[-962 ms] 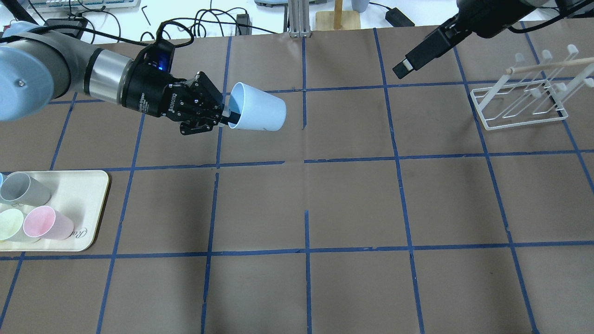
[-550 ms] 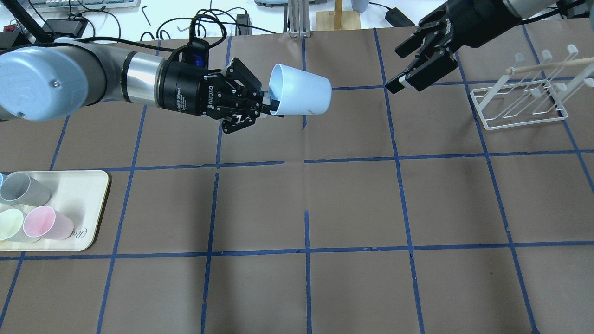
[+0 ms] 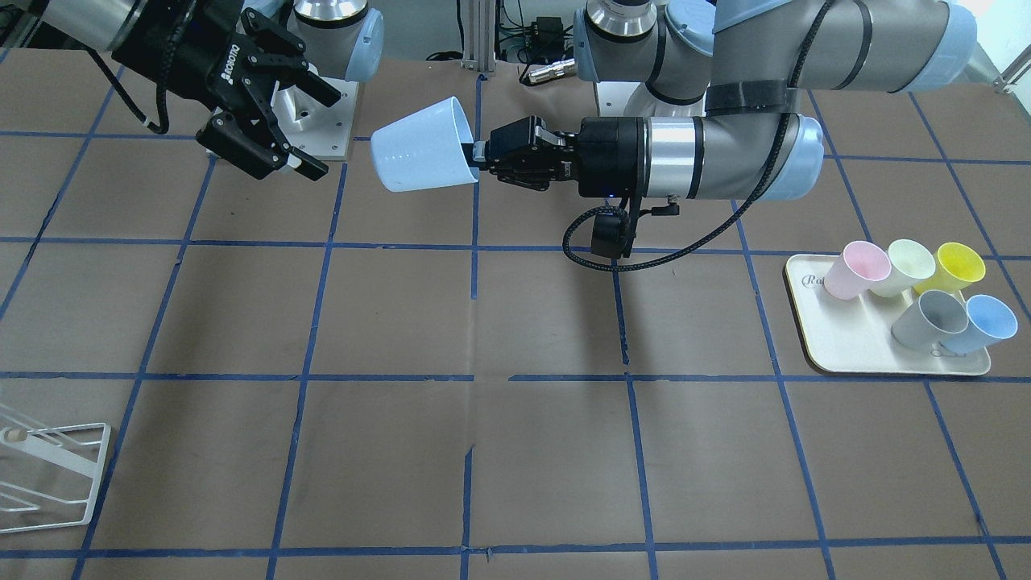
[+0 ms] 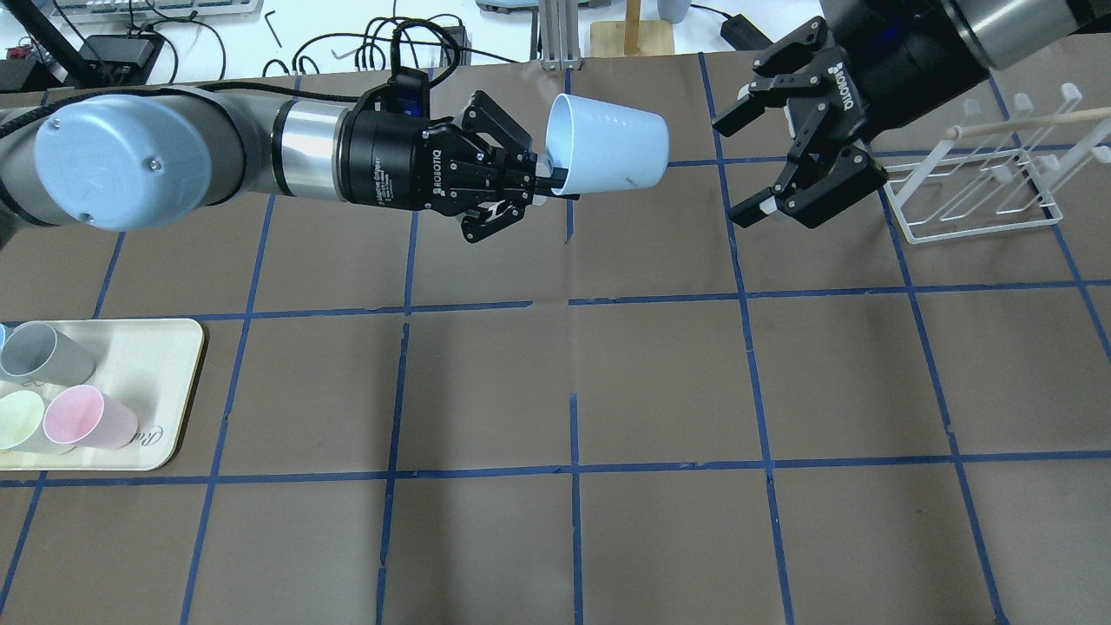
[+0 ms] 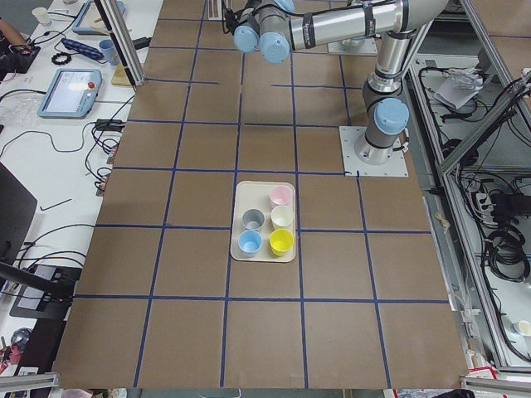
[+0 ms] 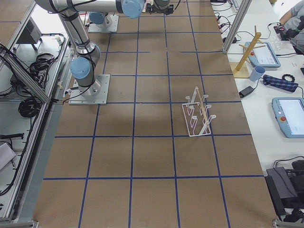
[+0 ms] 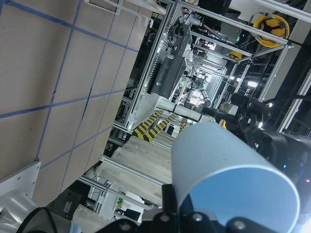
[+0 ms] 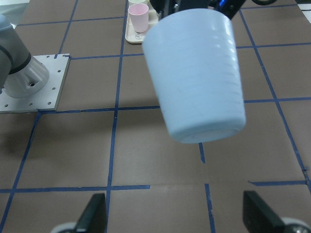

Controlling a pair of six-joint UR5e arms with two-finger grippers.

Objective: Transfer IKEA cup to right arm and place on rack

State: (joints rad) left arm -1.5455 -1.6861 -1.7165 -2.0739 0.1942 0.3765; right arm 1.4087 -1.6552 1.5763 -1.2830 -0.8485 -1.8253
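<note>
My left gripper (image 4: 542,178) is shut on the rim of the pale blue IKEA cup (image 4: 612,152) and holds it on its side in the air over the table's far middle, base toward the right arm. The cup also shows in the front view (image 3: 419,145), the left wrist view (image 7: 228,179) and the right wrist view (image 8: 197,82). My right gripper (image 4: 736,169) is open and empty, a short gap from the cup's base, jaws facing it. The white wire rack (image 4: 981,187) stands at the far right, behind the right gripper.
A cream tray (image 4: 165,391) at the left edge holds a grey cup (image 3: 926,318), a pink cup (image 3: 858,270), a second blue cup (image 3: 983,322), a yellow one and a pale green one. Cables and a wooden stand lie beyond the table's far edge.
The left arm has carried the cup to the right and higher up. The right gripper has come forward toward it and turned so its open jaws face the cup's base.
</note>
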